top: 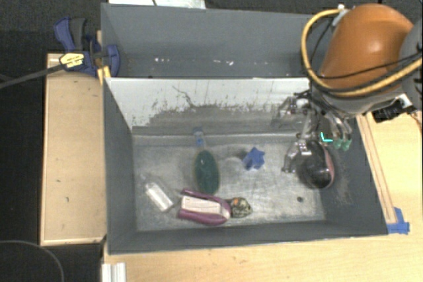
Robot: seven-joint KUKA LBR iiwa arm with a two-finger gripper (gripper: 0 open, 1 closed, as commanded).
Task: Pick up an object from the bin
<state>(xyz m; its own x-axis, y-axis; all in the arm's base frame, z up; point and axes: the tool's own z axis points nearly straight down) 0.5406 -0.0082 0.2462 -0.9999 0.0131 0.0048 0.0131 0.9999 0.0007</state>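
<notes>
The grey bin (pixel 120 162) has the end effector (pixel 303 159) low at its right side, just beside a dark rounded object (pixel 318 174); whether it is wide or narrow, I cannot tell. Well to the left lie a purple packet (pixel 203 208), a green brush (pixel 206 172) and a blue star (pixel 253 158).

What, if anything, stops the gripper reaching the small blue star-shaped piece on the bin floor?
Probably nothing, so likely yes: the small blue star-shaped piece lies alone on bare floor, left of the gripper in view, with no thing between them.
</notes>
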